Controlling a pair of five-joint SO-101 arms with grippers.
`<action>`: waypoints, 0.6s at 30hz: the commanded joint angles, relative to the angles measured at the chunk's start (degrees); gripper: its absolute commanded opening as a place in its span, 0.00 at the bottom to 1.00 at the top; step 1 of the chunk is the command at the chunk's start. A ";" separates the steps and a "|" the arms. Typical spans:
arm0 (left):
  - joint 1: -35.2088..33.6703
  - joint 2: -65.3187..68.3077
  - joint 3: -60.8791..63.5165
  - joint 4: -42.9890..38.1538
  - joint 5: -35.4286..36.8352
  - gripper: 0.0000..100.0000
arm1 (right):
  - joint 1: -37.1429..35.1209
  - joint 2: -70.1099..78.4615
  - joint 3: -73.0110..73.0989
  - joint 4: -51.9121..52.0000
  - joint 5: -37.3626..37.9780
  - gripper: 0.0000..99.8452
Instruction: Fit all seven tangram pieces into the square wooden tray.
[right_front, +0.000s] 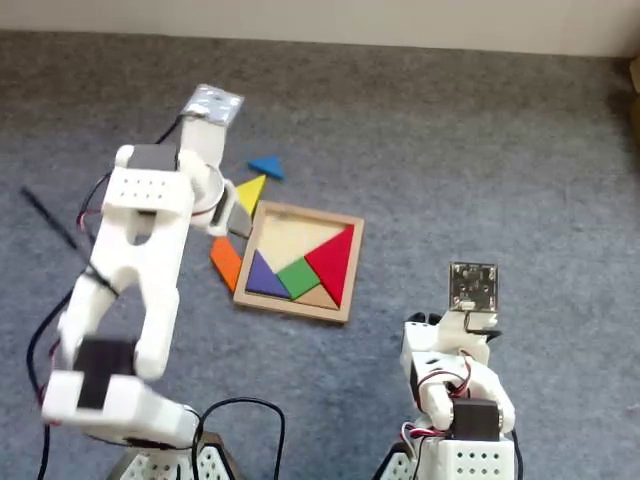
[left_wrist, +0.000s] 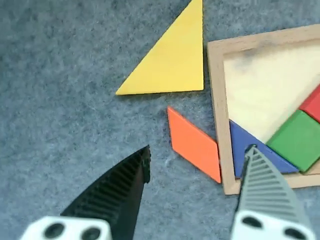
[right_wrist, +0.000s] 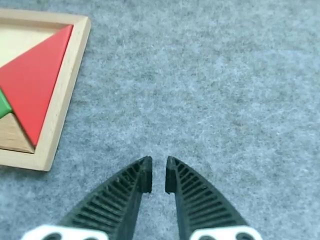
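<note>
Left pincer (left_wrist: 198, 150) agape over orange parallelogram (left_wrist: 194, 145)

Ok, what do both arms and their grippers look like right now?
Both are white plastic with black motors. The left arm trails black cables and a red wire; the left gripper has one black ribbed finger, one grey. The right arm carries red and white wires; the right gripper has two black ribbed fingers.
</note>
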 joint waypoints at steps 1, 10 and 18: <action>-0.66 9.63 -14.55 4.48 -7.74 0.30 | 1.27 -0.84 5.23 -0.04 0.62 0.07; -1.01 27.12 -37.14 12.40 -24.53 0.30 | 1.27 -0.84 5.23 -0.04 0.62 0.07; -0.75 38.11 -46.29 12.57 -32.26 0.30 | 1.27 -0.84 5.23 -0.13 0.62 0.07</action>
